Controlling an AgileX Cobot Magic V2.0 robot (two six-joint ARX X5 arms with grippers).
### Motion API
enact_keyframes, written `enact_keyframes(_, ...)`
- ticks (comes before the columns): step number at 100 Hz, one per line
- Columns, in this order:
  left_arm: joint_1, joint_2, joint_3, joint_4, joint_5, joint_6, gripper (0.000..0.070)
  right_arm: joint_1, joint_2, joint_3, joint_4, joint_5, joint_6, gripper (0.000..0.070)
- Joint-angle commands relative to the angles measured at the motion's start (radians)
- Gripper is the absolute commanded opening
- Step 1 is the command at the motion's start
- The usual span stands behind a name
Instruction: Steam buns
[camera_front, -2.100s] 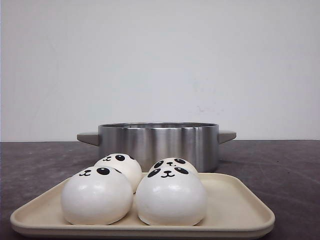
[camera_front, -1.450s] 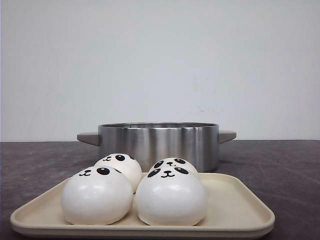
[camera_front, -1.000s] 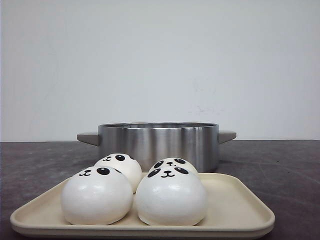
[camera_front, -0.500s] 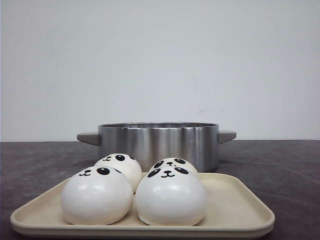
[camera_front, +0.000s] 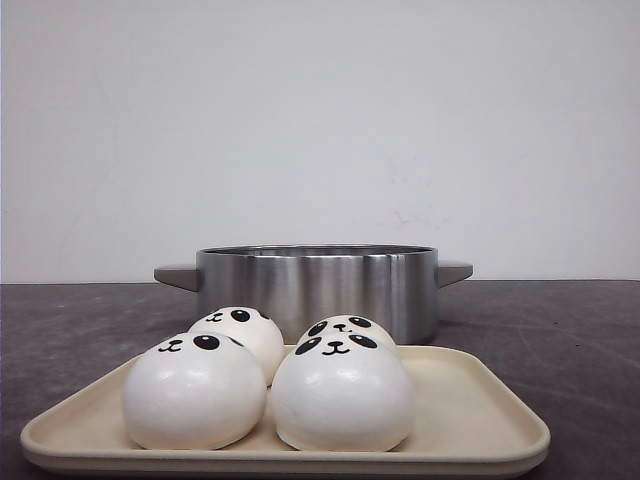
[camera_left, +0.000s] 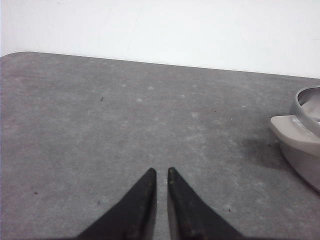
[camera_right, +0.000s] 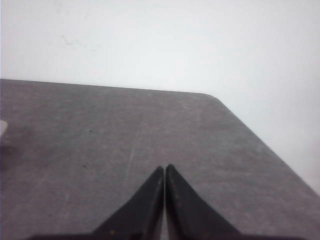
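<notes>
Four white panda-faced buns sit close together on a cream tray (camera_front: 480, 425) in the front view: front left (camera_front: 193, 395), front right (camera_front: 342, 400), back left (camera_front: 243, 330), back right (camera_front: 348, 327). Neither gripper shows in the front view. In the left wrist view my left gripper (camera_left: 160, 172) hovers over bare grey table, its jaws close together with only a narrow slit and nothing between them. In the right wrist view my right gripper (camera_right: 164, 168) is shut and empty over bare table. No bun shows in either wrist view.
A steel pot (camera_front: 318, 285) with grey side handles stands just behind the tray, open at the top. One of its handles (camera_left: 295, 137) shows in the left wrist view. The table's rounded far corner (camera_right: 215, 97) shows in the right wrist view.
</notes>
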Motion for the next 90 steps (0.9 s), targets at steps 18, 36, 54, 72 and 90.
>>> enact_keyframes(18, -0.001, -0.001, -0.013, 0.011, 0.000, 0.001, 0.0000, -0.003, 0.001, -0.003, 0.042, -0.069, 0.083, 0.0000)
enact_keyframes(36, 0.000, -0.001, -0.010, 0.055, 0.034, -0.064, 0.0000, 0.000, 0.001, 0.016, 0.170, -0.125, 0.264, 0.0000)
enact_keyframes(54, 0.000, -0.001, -0.010, 0.077, 0.035, -0.140, 0.0000, 0.000, 0.001, 0.043, 0.095, -0.123, 0.346, 0.0000)
enact_keyframes(72, 0.000, -0.001, -0.004, 0.078, 0.035, -0.203, 0.0000, -0.001, 0.001, 0.043, -0.108, -0.122, 0.182, 0.0000)
enact_keyframes(90, 0.000, -0.001, 0.009, 0.081, 0.039, -0.208, 0.0000, -0.002, 0.001, 0.043, -0.097, -0.126, 0.120, 0.0000)
